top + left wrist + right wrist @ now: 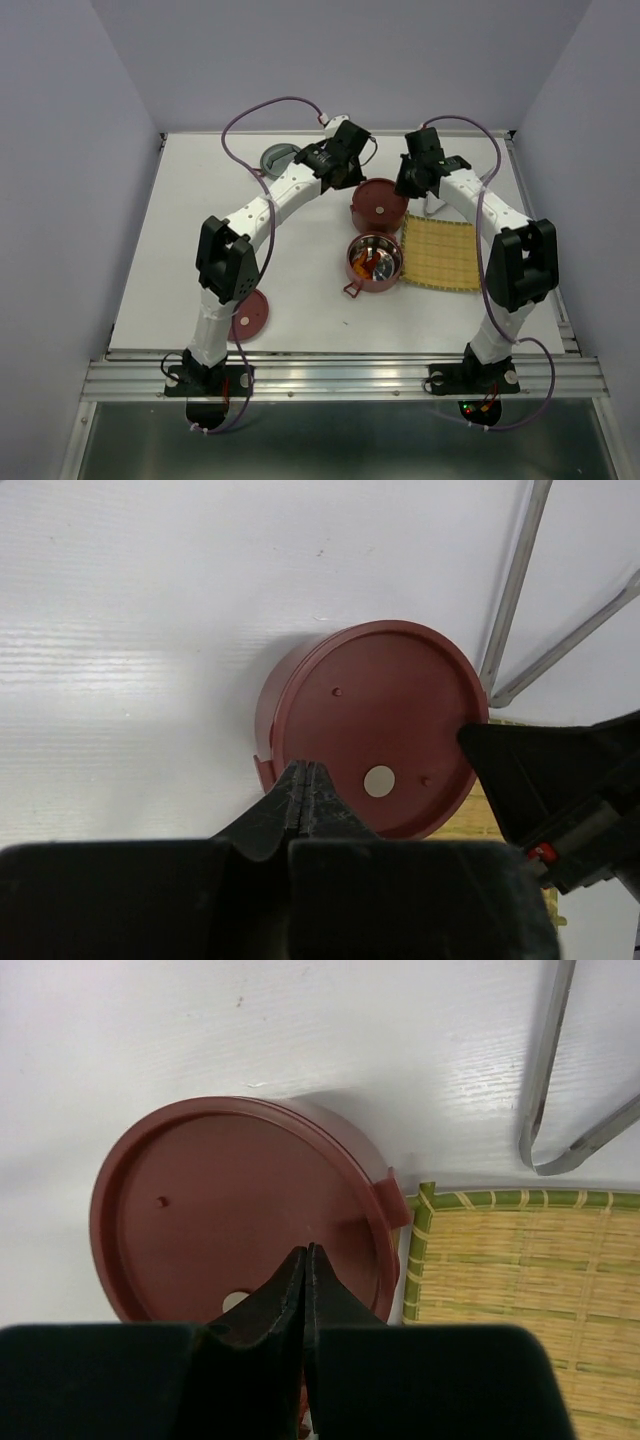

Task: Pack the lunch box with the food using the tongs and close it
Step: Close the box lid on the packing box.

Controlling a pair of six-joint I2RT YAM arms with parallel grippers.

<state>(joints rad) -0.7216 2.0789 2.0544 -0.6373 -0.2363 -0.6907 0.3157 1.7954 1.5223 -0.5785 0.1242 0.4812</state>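
Nearest the lens in each wrist view: that arm's own fingers. Left gripper [308, 780] with jaws pressed flat together, nothing between them; right gripper [305, 1260] likewise closed up, holding nothing. Both poised from opposite sides over the lidded tiffin bowl [375, 725], tips near the pale centre dot [379, 780]. Contact with the lid: cannot tell from any view. Lidded bowl upright on the tabletop [200, 250], just beside the far-left corner of the yellow woven mat [520, 1280], side handle [392, 1200] toward the mat. Uncovered tiffin bowl [385, 283] nearer the arm bases, against the mat's left edge, orange-brown food [370, 262] inside. Tongs [548, 1070] unheld on the tabletop beyond the mat, V-joint toward it. Judged step: closing, probably seating the lid on one tier, packing seemingly done. Next move, as a judgement: jaws spread for rim or handle, then either the lidded tier carried level onto the uncovered bowl, or the red disc [250, 318] by the left arm's base fetched as a cover; which of the two, unsettled. Hidden: lidded bowl's contents; tong ends cut off in wrist views, mostly under the right arm from above; food pieces too small to count; grey round thing [278, 157] at the far side partly under the left arm, identity unclear.
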